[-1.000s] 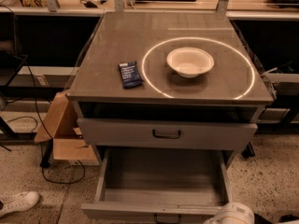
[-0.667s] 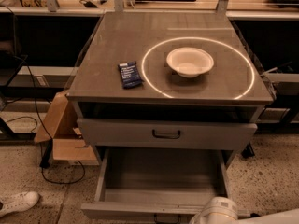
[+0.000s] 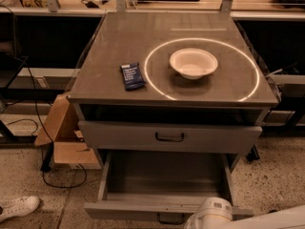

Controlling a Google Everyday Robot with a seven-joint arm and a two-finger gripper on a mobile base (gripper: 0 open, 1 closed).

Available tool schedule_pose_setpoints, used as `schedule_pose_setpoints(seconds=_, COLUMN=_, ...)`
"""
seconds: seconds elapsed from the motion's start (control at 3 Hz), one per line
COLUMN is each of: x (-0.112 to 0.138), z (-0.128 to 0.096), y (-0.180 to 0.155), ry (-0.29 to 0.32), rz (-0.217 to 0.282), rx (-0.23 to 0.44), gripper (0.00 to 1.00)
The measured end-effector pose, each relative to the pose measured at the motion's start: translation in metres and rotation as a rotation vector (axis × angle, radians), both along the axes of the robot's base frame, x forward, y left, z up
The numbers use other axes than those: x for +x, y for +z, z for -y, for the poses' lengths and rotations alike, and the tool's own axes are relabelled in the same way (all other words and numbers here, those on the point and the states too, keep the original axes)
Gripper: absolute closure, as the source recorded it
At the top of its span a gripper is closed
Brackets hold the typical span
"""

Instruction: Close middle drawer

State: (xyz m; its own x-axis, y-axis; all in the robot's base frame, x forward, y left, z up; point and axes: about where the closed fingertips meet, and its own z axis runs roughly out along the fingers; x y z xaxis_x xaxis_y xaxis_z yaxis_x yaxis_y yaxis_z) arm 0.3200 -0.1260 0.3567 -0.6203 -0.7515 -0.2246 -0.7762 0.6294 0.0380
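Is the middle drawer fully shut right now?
No, the middle drawer stands pulled well out, its box open to view, with the gripper low by its front panel.

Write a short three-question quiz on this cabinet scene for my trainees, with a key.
1. True or false: the middle drawer is pulled out.
2. What lies left of the white bowl on the cabinet top? A) a blue packet B) a cup C) a spoon
3. Fill in: the claw is out of view; only a white arm part shows at the ___ edge of the picture, in front of the open drawer.
Key: 1 true; 2 A; 3 bottom.
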Motion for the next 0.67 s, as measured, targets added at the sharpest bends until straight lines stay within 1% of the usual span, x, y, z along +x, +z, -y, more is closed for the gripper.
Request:
schedule_pose_setpoints(seconds=0.33, x=0.0231, z=-0.0044, y=-0.0004, ry=-0.007, rz=0.004, rx=0.0, gripper=1.0)
schedule_pose_setpoints(seconds=0.67, x=0.021, z=-0.0044, y=-0.0004, ry=-0.007, rz=0.004, rx=0.0, gripper=1.0)
